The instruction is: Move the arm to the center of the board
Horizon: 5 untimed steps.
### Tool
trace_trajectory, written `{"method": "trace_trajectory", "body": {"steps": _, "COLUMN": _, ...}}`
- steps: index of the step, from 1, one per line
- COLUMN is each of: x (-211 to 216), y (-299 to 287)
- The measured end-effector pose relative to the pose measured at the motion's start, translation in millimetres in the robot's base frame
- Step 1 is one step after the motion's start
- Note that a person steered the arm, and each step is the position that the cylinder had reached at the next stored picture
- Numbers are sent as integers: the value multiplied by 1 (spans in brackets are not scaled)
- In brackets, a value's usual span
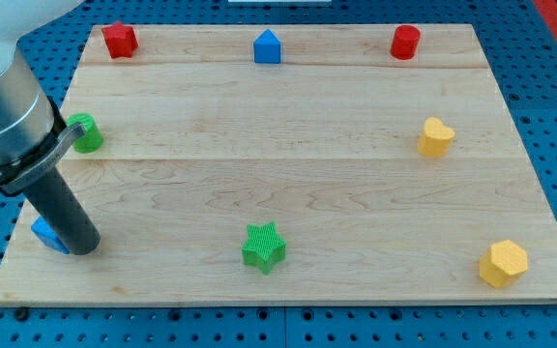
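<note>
My tip (pixel 83 249) rests on the wooden board (pixel 288 164) near its bottom-left corner. It touches a blue block (pixel 46 234), which is mostly hidden behind the rod. A green round block (pixel 87 132) sits at the left edge, partly behind the arm. A green star (pixel 263 246) lies at the bottom middle, well to the right of my tip.
A red star-like block (pixel 120 40) sits at the top left, a blue house-shaped block (pixel 267 46) at the top middle, a red cylinder (pixel 405 42) at the top right. A yellow heart-like block (pixel 435 137) is at the right, a yellow hexagon (pixel 503 263) at the bottom right.
</note>
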<state>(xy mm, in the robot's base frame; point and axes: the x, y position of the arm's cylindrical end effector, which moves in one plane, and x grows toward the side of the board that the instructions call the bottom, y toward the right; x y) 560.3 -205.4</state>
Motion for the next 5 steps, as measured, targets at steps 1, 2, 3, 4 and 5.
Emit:
{"method": "trace_trajectory", "body": {"steps": 1, "x": 0, "y": 0}}
{"method": "trace_trajectory", "body": {"steps": 2, "x": -2, "y": 6}}
{"method": "trace_trajectory", "body": {"steps": 3, "x": -23, "y": 33}}
{"method": "trace_trajectory", "body": {"steps": 4, "x": -34, "y": 48}}
{"method": "trace_trajectory", "body": {"steps": 5, "x": -34, "y": 48}}
